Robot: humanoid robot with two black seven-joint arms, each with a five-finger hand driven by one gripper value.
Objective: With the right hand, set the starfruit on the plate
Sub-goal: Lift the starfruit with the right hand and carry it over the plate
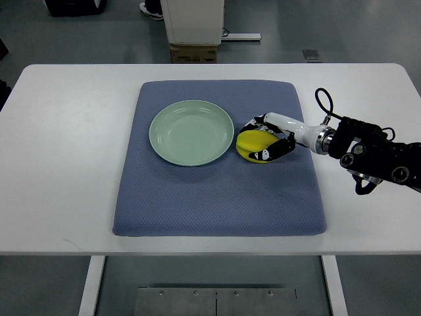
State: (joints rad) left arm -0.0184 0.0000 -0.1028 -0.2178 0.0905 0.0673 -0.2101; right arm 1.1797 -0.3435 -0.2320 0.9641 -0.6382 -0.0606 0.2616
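A yellow starfruit [253,143] is seen against the blue mat just right of the pale green plate [191,132], close to its rim. My right hand [266,139] reaches in from the right edge and its black fingers curl around the starfruit from the far and near sides. The plate holds nothing. The fruit's underside is hidden, so whether it rests on the mat or is lifted off it is not clear.
The blue mat [217,191] covers the middle of a white table [66,164]. A cardboard box [194,52] and a white cabinet stand on the floor beyond the far edge.
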